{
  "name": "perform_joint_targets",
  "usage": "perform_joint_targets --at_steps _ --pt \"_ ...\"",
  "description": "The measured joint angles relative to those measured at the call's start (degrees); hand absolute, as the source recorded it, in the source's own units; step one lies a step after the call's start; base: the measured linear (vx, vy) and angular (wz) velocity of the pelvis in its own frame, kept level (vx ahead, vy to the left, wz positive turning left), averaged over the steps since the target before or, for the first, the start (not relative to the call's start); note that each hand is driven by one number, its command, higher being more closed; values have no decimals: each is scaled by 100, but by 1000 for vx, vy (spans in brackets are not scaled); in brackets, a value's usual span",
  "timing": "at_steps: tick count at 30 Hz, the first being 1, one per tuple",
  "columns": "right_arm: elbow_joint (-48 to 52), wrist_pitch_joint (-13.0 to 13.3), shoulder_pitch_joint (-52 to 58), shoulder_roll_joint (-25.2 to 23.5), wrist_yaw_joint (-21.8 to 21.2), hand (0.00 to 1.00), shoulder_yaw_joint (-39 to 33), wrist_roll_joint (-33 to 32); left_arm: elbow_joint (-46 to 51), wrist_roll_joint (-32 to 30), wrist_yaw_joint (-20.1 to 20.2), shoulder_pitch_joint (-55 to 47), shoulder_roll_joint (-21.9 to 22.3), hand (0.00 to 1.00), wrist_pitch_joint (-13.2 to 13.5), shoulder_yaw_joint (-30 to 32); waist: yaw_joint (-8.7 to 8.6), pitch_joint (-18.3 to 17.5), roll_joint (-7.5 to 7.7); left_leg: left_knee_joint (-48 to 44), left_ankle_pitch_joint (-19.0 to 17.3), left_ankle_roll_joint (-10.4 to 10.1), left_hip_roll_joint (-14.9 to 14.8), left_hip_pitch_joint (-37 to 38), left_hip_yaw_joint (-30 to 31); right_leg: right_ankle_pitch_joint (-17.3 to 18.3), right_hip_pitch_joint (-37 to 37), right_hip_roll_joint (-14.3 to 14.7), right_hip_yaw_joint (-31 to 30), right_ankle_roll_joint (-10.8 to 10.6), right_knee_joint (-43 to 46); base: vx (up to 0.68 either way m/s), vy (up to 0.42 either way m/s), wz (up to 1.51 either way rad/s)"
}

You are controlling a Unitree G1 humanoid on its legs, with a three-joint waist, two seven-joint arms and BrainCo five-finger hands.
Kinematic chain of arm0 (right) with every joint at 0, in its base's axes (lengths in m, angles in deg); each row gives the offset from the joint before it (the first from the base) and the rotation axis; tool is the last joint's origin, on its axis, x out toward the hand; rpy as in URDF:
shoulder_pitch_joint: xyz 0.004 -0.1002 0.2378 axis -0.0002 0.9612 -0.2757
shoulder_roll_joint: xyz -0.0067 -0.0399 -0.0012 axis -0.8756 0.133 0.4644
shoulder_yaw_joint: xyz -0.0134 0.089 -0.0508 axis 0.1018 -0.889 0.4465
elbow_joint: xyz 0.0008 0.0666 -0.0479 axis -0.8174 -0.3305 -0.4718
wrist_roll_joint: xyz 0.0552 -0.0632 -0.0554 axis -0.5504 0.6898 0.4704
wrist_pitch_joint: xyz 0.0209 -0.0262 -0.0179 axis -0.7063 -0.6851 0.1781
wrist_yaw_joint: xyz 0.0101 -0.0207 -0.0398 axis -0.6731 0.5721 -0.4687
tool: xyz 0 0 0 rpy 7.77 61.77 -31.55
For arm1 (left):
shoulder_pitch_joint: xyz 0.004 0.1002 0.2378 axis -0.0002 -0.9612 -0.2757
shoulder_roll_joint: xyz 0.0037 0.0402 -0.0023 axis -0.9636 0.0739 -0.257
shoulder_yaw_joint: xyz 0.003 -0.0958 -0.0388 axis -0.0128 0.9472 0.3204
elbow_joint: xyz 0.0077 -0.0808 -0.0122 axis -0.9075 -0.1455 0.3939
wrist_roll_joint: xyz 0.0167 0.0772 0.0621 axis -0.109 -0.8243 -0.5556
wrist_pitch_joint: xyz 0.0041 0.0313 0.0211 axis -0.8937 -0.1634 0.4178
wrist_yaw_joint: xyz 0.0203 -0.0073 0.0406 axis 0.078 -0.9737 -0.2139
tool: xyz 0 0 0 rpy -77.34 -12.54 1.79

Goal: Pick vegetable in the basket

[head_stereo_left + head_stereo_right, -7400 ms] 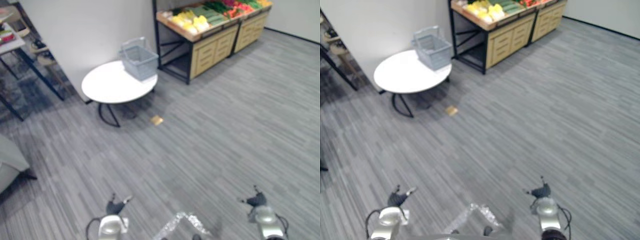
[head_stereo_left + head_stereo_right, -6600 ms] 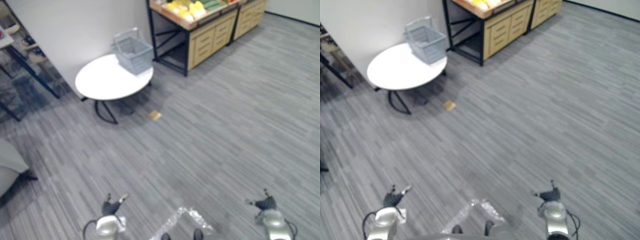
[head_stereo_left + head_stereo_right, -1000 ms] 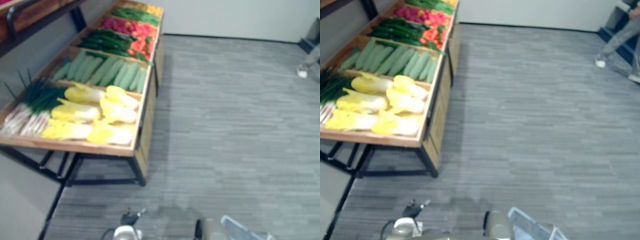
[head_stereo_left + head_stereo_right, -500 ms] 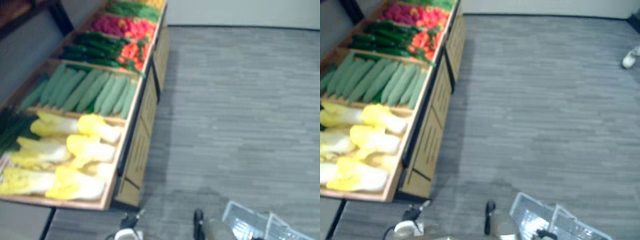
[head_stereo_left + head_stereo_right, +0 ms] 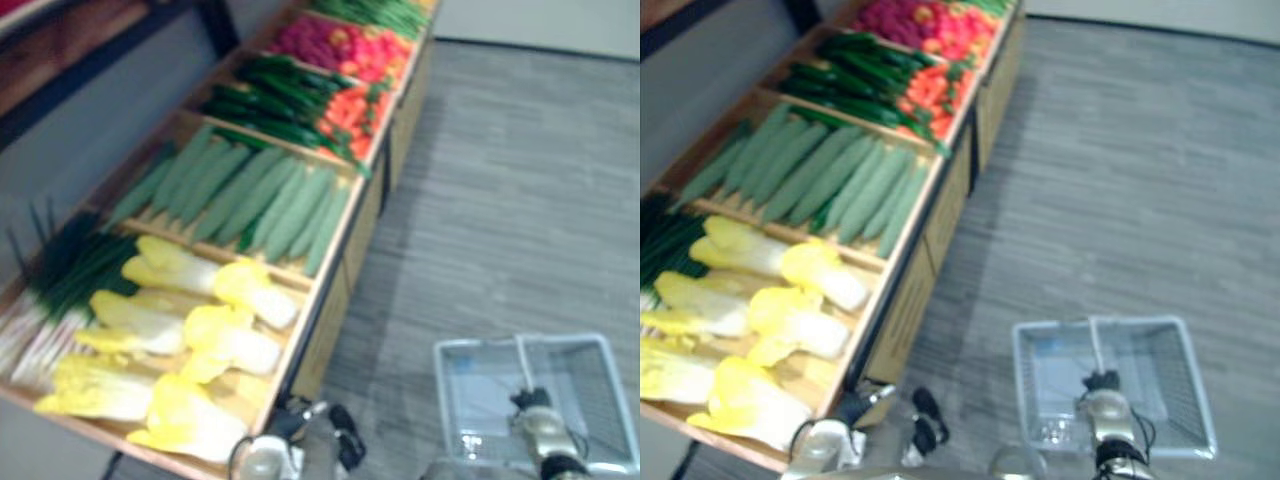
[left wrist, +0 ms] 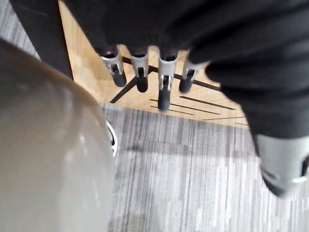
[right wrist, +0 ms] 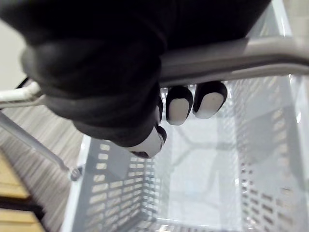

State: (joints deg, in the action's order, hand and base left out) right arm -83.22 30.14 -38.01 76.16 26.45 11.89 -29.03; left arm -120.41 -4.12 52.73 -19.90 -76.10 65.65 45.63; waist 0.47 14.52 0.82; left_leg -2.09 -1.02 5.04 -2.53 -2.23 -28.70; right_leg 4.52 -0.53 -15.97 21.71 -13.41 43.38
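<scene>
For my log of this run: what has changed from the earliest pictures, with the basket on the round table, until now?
The basket left the white table: the right hand is now curled round its handle, and it hangs empty beside the vegetable stand, which the robot has walked to. The left hand stayed open and empty.

We see a wooden produce stand (image 5: 352,245) just ahead of our left hand (image 6: 163,79), standing on grey carpet floor (image 5: 520,200). Nearest the hand lie yellow napa cabbages (image 5: 215,340), with green onions (image 5: 60,285) beside them. Farther from the hand come long pale green vegetables (image 5: 260,195), dark cucumbers (image 5: 265,95), carrots (image 5: 350,105) and red produce (image 5: 335,40).
</scene>
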Motion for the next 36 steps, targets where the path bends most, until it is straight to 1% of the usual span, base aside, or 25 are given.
perform_joint_targets --at_steps 2,3,4,6,7,8,9,10,11,12,13,14,15,16,17,19,20,22,25,27,28,29,30,32,36 --pt "121 128 8 -23 34 100 134 74 -76 -15 -20 41 -42 0 -23 -12 -57 -41 38 261 111 0 -6 231 397 -507 282 -136 2 176 916 182 -134 138" --pt "156 234 -9 4 33 100 228 118 -107 -44 -77 91 -46 0 -27 -13 -27 -29 75 254 113 0 -13 231 596 40 447 -230 -1 461 1112 196 -235 132" --pt "165 263 -43 13 34 100 269 217 -142 -38 -308 117 -12 0 16 -10 -6 8 13 228 111 -3 -74 226 923 590 537 -203 -59 671 896 115 -176 105" --pt "141 283 86 17 36 100 391 294 -234 44 -814 120 107 0 173 103 -5 19 -87 183 139 -75 -142 144 1541 925 481 103 -534 627 -202 109 -274 148" --pt "98 286 195 -14 32 100 411 298 -310 93 -1154 134 210 0 263 305 -1 -21 -24 193 182 -137 -77 -17 1998 1027 333 399 -1271 631 -1286 107 -371 185" --pt "81 274 252 -57 35 100 374 288 -315 104 -1272 134 223 0 285 382 -13 -39 29 205 188 -146 10 -148 2210 1090 252 517 -1681 654 -1797 53 -351 252" --pt "73 257 413 -263 53 100 53 230 -309 122 -1441 202 82 0 311 452 -84 -89 436 187 220 -189 434 -454 2674 1579 143 560 -2558 616 -2806 58 -276 276" --pt "-45 232 445 -346 75 100 -285 164 -392 126 -1467 339 98 0 309 510 -197 3 444 -291 133 -294 575 -694 2792 1509 131 630 -2464 773 -2570 113 -389 332" --pt "-128 136 632 -395 136 100 -543 6 -379 127 -1475 313 141 0 282 612 -153 -21 300 -831 71 -355 612 -639 2980 1585 -90 956 -2473 931 -2492 147 -283 283" --pt "-142 32 790 -433 194 100 -562 -42 -408 158 -1477 151 101 0 284 747 -43 -30 278 -386 162 -565 577 -372 3327 1530 -281 1120 -2480 1049 -2339 124 -262 215" --pt "-162 -10 865 -481 196 100 -554 -95 -406 171 -1473 129 87 0 285 847 -3 -48 245 -227 282 -626 527 -326 3554 1489 -257 1237 -2510 986 -2193 50 -161 179" --pt "-298 -31 904 -613 214 100 -598 -323 -412 175 -1488 113 46 0 280 1006 19 -82 129 -3 471 -773 320 -300 3943 1391 -39 1535 -2604 861 -1620 -21 -156 127" --pt "-328 -25 910 -692 225 100 -638 -435 -427 186 -1501 123 29 0 276 1133 65 -74 90 78 553 -862 155 -321 4070 1523 163 1622 -2683 1071 -1378 -57 -191 110" --pt "-311 -7 945 -770 270 100 -681 -631 -438 286 -1535 1 58 0 284 1378 193 -96 159 108 602 -929 165 -382 4075 1483 177 1410 -2676 1184 -2070 -51 -139 79" --pt "-354 -14 946 -831 257 100 -725 -724 -501 305 -1551 16 42 0 281 1480 172 -51 136 150 624 -993 139 -409 4200 1236 14 1363 -2444 1011 -2415 -42 -203 110" --pt "-292 24 1097 -993 283 100 -968 -949 -487 363 -1564 17 110 0 277 1667 122 -111 99 -40 622 -1004 -241 -471 2940 1103 -147 1354 -1813 1054 -2659 26 -200 124" --pt "-283 53 1119 -1004 269 100 -1003 -1079 -490 363 -1568 -27 163 0 266 1787 55 -84 127 -325 460 -936 -499 -442 1662 1094 -208 1320 -1531 1071 -2718 32 -143 100" --pt "-309 34 1070 -1015 275 100 -1216 -1253 -483 362 -1567 -4 293 0 260 1846 16 -56 -25 -884 29 -840 -763 -396 326 1026 -229 1282 -1285 1197 -2718 -25 -61 89" --pt "-393 46 1091 -1040 274 100 -1363 -1372 -531 352 -1562 -10 321 0 255 1847 -31 -55 -47 -1393 -408 -818 -608 -230 337 1029 -308 1032 -1060 1204 -2739 -35 69 39" --pt "-392 63 1217 -1009 265 100 -1424 -1369 -606 335 -1532 -12 341 0 220 1823 -87 -80 -96 -837 -459 -770 -365 82 637 982 -446 958 -927 1106 -2862 -60 123 23" --pt "-382 64 1267 -1016 256 100 -1464 -1368 -648 334 -1520 7 317 0 219 1803 -110 -116 -69 -291 -177 -654 -166 302 667 947 -482 902 -927 1053 -2965 -84 179 35" --pt "-350 69 1354 -1116 236 100 -1582 -1371 -657 298 -1504 -1 222 0 214 1734 -196 -175 27 701 378 -573 98 568 790 877 -457 862 -850 938 -3150 -71 185 49" --pt "-346 72 1358 -1165 241 100 -1629 -1374 -657 292 -1492 36 178 0 209 1696 -219 -163 41 827 447 -533 124 528 902 847 -443 868 -761 898 -3188 -91 146 55" --pt "-356 61 1400 -1357 246 100 -1724 -1381 -648 238 -1476 213 -54 0 137 1493 -199 -98 227 828 510 -496 134 374 1021 746 -332 884 -768 864 -3132 -51 58 30" --pt "-352 58 1413 -1480 248 100 -1563 -1398 -112 238 -1571 433 -514 0 128 1264 -198 -41 273 829 500 -495 67 305 1008 633 -182 958 -1108 862 -3017 -49 48 3"
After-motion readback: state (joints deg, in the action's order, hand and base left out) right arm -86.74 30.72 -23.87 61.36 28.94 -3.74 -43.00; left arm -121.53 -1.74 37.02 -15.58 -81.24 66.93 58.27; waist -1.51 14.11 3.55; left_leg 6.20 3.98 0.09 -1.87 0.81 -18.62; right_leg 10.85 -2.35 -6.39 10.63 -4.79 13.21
